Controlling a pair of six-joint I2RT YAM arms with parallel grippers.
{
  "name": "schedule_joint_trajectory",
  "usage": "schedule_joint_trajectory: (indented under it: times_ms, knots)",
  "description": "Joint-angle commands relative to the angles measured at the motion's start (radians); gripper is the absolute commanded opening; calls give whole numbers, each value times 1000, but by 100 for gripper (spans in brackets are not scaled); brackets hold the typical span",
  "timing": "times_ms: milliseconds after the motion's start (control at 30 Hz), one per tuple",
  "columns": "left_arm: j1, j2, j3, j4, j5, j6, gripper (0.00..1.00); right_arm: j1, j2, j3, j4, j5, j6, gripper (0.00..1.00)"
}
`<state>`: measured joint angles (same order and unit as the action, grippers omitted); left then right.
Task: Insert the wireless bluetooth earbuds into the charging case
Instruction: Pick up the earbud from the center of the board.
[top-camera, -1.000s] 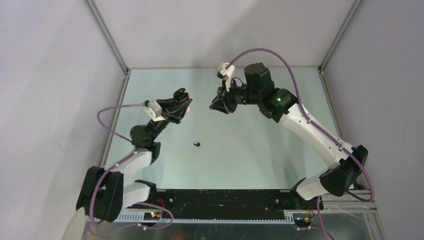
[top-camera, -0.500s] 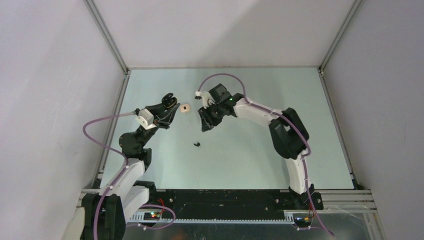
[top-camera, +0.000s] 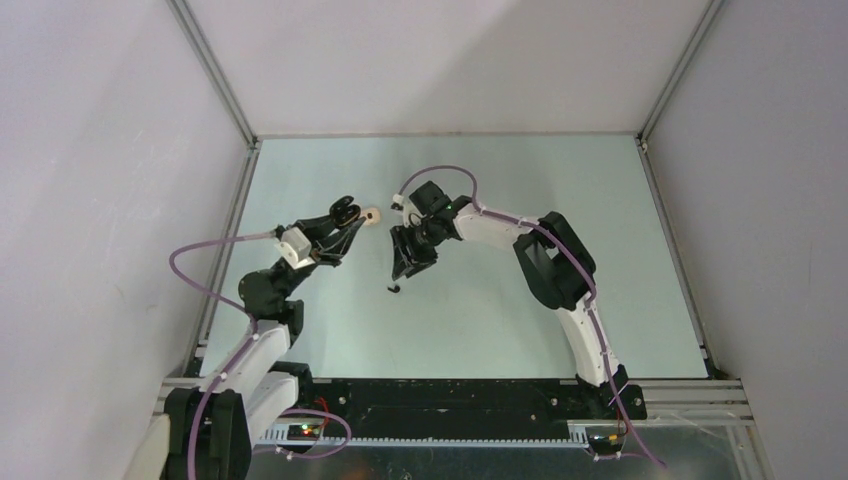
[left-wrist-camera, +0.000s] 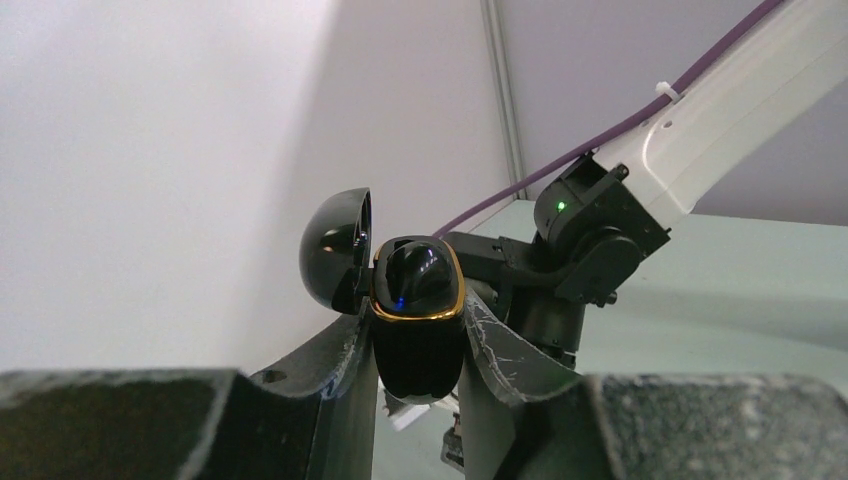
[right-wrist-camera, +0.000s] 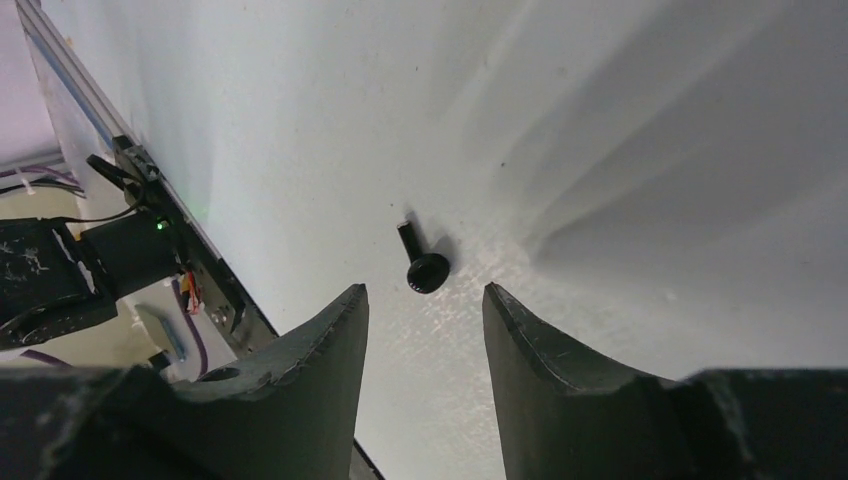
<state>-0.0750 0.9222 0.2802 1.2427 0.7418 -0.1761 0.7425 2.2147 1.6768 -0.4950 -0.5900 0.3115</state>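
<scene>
My left gripper (top-camera: 344, 214) is shut on a glossy black charging case (left-wrist-camera: 415, 300) with a gold rim and holds it above the table. The case's lid (left-wrist-camera: 335, 250) is hinged open to the left. One black stemmed earbud (top-camera: 394, 289) lies on the table near the middle. In the right wrist view the earbud (right-wrist-camera: 425, 265) lies just beyond my fingertips, centred on the gap. My right gripper (top-camera: 401, 266) is open and empty, pointing down at the earbud; in its wrist view the gripper (right-wrist-camera: 425, 292) is close above the table. No other earbuds show.
A small round cream-white item (top-camera: 372, 214) lies on the table (top-camera: 520, 310) beside the left gripper's tip; I cannot tell what it is. The right arm (top-camera: 545, 255) arches over the table's middle. Metal frame rails (top-camera: 225, 250) and walls bound the table.
My right arm has swung down and to the left from a raised pose, bringing its open gripper over the black earbud. My left arm has shifted slightly with the case.
</scene>
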Motion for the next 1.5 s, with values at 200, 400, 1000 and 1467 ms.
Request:
schedule_joint_trajectory:
  times_ms: [200,400,1000,1467]
  knots:
    - [8,3,-20,104,25,-15,0,24,13,-82,63,-24,126,45]
    - [8,7,-28,128,27,-20,0,30,36,-88,77,-19,146,43]
    - [7,17,-34,165,34,-33,0,30,96,-47,52,21,152,36]
    - [7,20,-39,178,38,-36,0,54,129,12,-13,107,117,31]
